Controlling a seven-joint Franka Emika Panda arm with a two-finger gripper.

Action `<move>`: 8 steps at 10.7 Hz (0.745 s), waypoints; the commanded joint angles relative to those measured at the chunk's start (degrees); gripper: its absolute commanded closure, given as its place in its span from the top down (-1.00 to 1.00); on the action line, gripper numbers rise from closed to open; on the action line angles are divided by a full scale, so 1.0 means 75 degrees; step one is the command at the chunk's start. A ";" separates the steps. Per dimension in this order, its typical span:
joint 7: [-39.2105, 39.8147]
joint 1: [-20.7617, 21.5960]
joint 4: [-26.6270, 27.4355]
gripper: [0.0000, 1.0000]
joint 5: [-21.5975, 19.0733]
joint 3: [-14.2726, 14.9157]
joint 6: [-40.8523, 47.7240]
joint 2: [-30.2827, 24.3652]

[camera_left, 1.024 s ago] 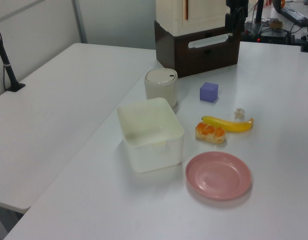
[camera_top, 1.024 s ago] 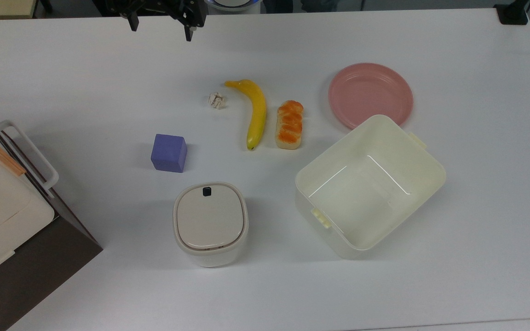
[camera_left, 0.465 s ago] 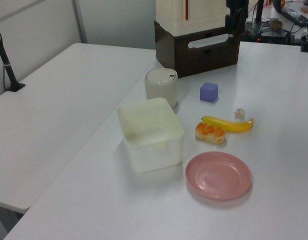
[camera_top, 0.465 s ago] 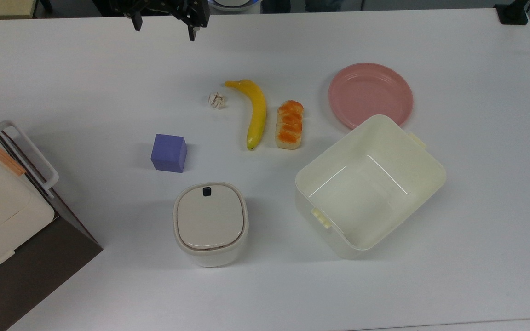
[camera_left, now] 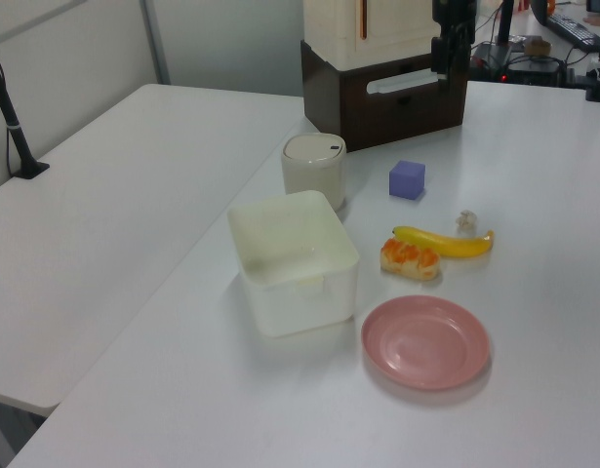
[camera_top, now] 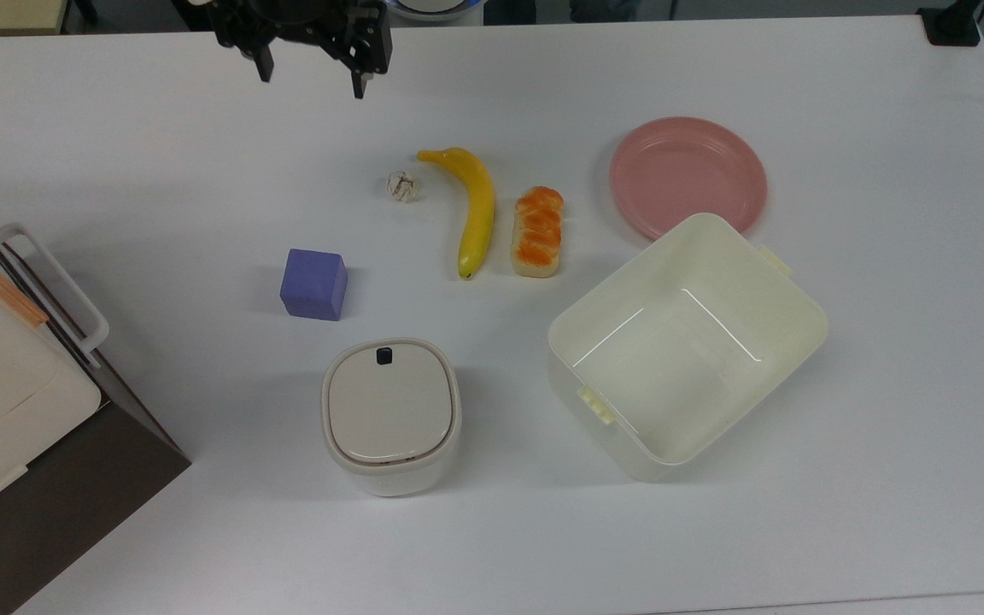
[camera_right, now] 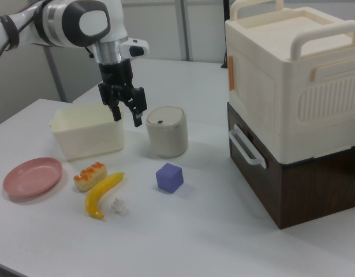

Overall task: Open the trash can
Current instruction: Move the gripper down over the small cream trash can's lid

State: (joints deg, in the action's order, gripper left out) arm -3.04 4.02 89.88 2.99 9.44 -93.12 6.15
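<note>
The gripper (camera_top: 313, 79) is seen at the top view's upper edge with its fingers (camera_top: 359, 83) spread apart and nothing between them, well apart from the trash can (camera_top: 390, 416). The trash can stands with its beige lid (camera_right: 165, 115) shut, near the purple cube (camera_top: 313, 284). The pale yellow tub (camera_top: 685, 343) beside it is seen lidless, nothing visible inside, with the pink plate (camera_top: 688, 175) just beyond. A banana (camera_top: 472, 205), a bread roll (camera_top: 537, 231) and a crumpled wad (camera_top: 402, 185) lie on the white table (camera_top: 885, 410). A cream and brown cabinet (camera_right: 290, 104) occupies the right view's right.
</note>
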 commanded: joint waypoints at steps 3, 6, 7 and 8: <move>-0.0016 0.0472 0.0028 -1.00 -0.0513 -0.0004 -0.2237 0.0644; -0.0015 0.0565 0.0028 -1.00 -0.0843 0.0007 -0.3867 0.1159; -0.0051 0.0647 0.0016 -1.00 -0.0937 0.0019 -0.4488 0.1369; -0.0156 0.0671 -0.0007 -1.00 -0.0972 0.0019 -0.5016 0.1627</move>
State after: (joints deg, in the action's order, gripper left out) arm -3.10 7.54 90.07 -2.65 8.91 -122.79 15.05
